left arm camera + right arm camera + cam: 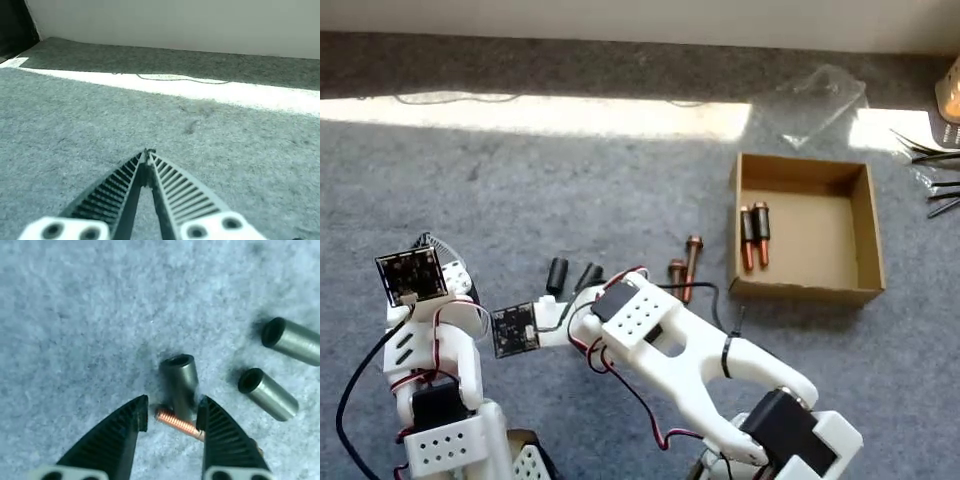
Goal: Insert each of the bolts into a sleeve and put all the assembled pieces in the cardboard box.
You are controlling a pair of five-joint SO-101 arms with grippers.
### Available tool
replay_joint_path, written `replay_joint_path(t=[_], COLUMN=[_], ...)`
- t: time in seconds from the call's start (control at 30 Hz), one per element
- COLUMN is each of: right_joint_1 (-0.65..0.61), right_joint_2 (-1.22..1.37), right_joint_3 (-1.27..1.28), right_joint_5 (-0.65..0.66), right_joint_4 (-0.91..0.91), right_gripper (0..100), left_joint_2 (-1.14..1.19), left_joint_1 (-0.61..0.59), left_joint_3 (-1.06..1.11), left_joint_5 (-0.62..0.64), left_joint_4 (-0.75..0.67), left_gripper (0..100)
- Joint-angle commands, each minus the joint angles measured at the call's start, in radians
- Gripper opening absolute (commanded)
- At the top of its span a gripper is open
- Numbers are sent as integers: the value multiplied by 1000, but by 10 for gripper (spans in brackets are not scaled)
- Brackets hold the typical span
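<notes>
My right gripper is open and low over the carpet, its fingers either side of a dark sleeve that lies pointing away. A copper bolt lies across the gap just behind that sleeve and runs under one finger. Two more sleeves lie off to one side; the high view shows two sleeves beside the right arm. Two bolts lie near the cardboard box, which holds two assembled pieces. My left gripper is shut over bare carpet.
A clear plastic bag lies beyond the box, and dark cables lie at the right edge. A sunlit strip crosses the grey carpet at the back. The left arm stands folded at the near left.
</notes>
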Motion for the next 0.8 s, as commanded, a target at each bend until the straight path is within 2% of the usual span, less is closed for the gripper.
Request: replay_joint_path(t=[0.0,0.27,0.63,0.77], right_joint_1=[2,1,-2,-2], right_joint_2=[12,16,18,22], right_joint_3=[-44,-36,-36,-25], right_joint_5=[29,37,38,35], right_joint_4=[10,-61,-71,-148], right_gripper=[139,138,138,138], left_joint_2=[-13,-13,-13,-13], left_joint_1=[-8,-8,-8,-8], left_joint_3=[21,21,21,21], left_joint_5=[-2,-2,-2,-2], left_joint_4=[5,5,5,5], left_gripper=[13,13,13,13])
